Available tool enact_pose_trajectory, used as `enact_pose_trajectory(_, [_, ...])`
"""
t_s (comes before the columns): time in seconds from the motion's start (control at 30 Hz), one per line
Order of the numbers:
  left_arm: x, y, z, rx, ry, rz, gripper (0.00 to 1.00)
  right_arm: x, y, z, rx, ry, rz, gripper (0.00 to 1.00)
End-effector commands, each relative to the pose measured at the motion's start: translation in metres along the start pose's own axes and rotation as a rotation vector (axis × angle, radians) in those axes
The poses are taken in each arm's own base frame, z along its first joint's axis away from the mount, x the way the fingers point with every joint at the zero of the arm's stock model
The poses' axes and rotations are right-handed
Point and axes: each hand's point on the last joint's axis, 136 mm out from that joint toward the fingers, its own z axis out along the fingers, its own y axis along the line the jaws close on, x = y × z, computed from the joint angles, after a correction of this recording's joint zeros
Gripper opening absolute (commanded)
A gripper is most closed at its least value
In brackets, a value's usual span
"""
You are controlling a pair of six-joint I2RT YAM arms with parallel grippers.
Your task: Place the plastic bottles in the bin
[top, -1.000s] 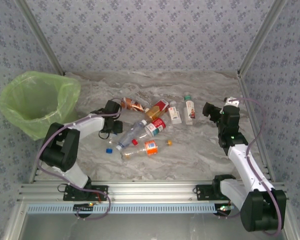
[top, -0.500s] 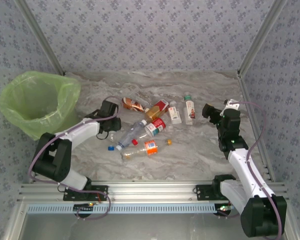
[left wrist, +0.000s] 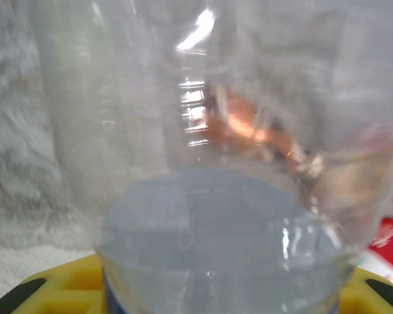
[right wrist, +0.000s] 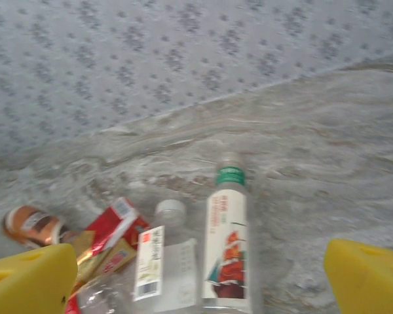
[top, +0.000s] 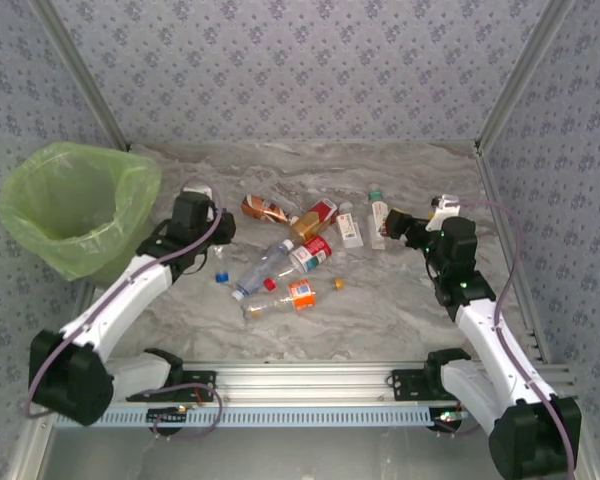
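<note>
I see the left gripper closed round a clear bottle. In its wrist view the bottle stands right between the 2 yellow fingers, so close that it blurs, with a bluish-grey band low down by the pads. The bin, lined with its light-green bag, stands near those jaws on their left, apart from them, mouth open upward. The other bottles lie on the marble table off to the jaws' right.

The right gripper has its jaws spread wide with nothing in them. Ahead of them, between the 2 yellow fingertips, lies a white bottle with a green cap, cap pointing away from the jaws. Just beside it, toward the finger on the left of the wrist view, lies a white-capped bottle with a pale label. Further that way lies a red-labelled bottle, and past that fingertip a brown bottle. The open jaws touch none of them.
</note>
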Motion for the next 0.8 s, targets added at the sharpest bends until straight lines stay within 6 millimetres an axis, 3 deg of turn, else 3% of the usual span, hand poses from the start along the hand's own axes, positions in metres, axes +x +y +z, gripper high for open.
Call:
enact_pose_trajectory(0.0, [-0.054, -0.009, -0.036, 0.033, -0.194, -0.041, 0.38, -0.027, 0.033, -0.006, -0.094, -0.054, -0.067, 0.99])
enact_pose_trajectory(0.17, [-0.107, -0.038, -0.076, 0.163, -0.372, 0.055, 0.39, -0.043, 0.042, -0.005, -0.09, -0.127, -0.067, 0.99])
enact_pose_trajectory(0.37, [-0.173, -0.028, -0.116, 0.001, -0.546, 0.172, 0.38, -0.038, 0.053, -0.001, -0.109, -0.105, -0.073, 0.99])
enact_pose_trajectory(0.57, [-0.232, 0.007, -0.16, -0.168, -0.712, 0.184, 0.38, -0.027, 0.049, -0.001, -0.082, -0.079, -0.069, 0.99])
enact_pose_trajectory(0.77, [-0.252, 0.078, -0.189, -0.423, -0.834, 0.088, 0.38, -0.027, 0.047, -0.001, -0.063, -0.084, -0.066, 0.99])
